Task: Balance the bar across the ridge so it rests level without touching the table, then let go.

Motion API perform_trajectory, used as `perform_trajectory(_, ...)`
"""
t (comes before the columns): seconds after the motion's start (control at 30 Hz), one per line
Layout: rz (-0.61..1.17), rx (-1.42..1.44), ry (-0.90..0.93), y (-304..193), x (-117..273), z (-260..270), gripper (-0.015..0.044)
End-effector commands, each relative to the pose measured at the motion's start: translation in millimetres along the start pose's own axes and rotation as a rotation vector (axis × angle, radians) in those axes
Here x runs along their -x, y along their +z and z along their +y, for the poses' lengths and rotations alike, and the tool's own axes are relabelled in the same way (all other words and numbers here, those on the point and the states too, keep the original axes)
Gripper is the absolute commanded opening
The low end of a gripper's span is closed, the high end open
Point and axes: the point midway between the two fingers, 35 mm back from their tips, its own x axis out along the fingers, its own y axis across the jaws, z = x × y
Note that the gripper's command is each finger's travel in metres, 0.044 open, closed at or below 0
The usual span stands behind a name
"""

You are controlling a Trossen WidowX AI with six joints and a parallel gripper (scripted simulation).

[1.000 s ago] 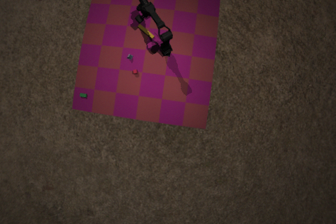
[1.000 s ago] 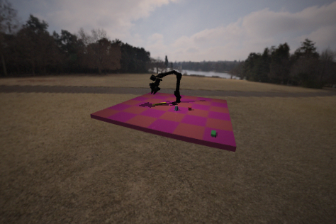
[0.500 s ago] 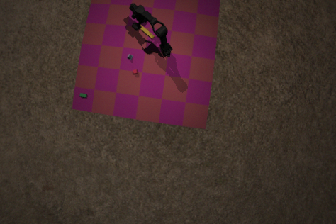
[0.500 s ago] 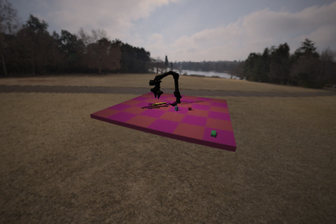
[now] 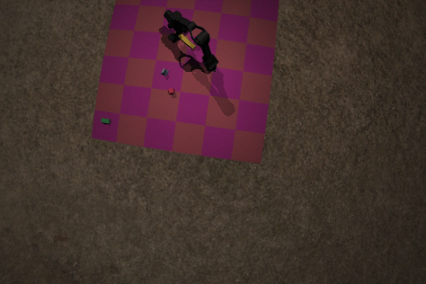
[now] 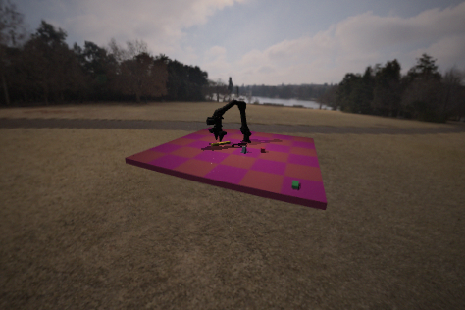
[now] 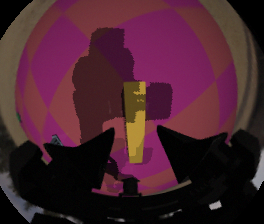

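Observation:
The yellow bar (image 5: 187, 41) (image 6: 220, 143) (image 7: 136, 140) lies on the checkered table, below my gripper. My gripper (image 6: 219, 139) (image 7: 135, 129) is open and empty, pointing down above the bar. In the wrist view the bar runs lengthwise between the two fingertips, with a gap on each side. A small grey piece (image 5: 164, 72) (image 6: 244, 149), which looks like the ridge, stands on the table apart from the bar. It also shows in the wrist view (image 7: 56, 140), partly hidden behind the left finger. Its exact shape is too small to tell.
A small red block (image 5: 171, 91) (image 6: 263, 150) sits near the grey piece. A green block (image 5: 105, 120) (image 6: 295, 184) lies near a corner of the checkered table (image 5: 216, 144) (image 6: 226, 174). The arm's base (image 5: 211, 64) (image 6: 246, 138) stands on the same table.

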Motion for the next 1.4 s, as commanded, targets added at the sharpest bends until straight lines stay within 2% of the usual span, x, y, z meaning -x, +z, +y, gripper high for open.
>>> perform_trajectory(0.0, -0.003, -0.006, -0.005, 1, -5, -1, 0.0315)
perform_trajectory(0.57, -0.003, -0.006, -0.005, 1, -30, -1, 0.0315)
perform_trajectory(1.0, -0.003, -0.006, -0.005, 0, -31, -1, 0.0315)
perform_trajectory(1.2, -0.002, 0.000, 0.000, 0, -30, 0, 0.0158)
perform_trajectory(1.37, -0.002, 0.000, 0.000, 0, -30, 0, 0.0124)
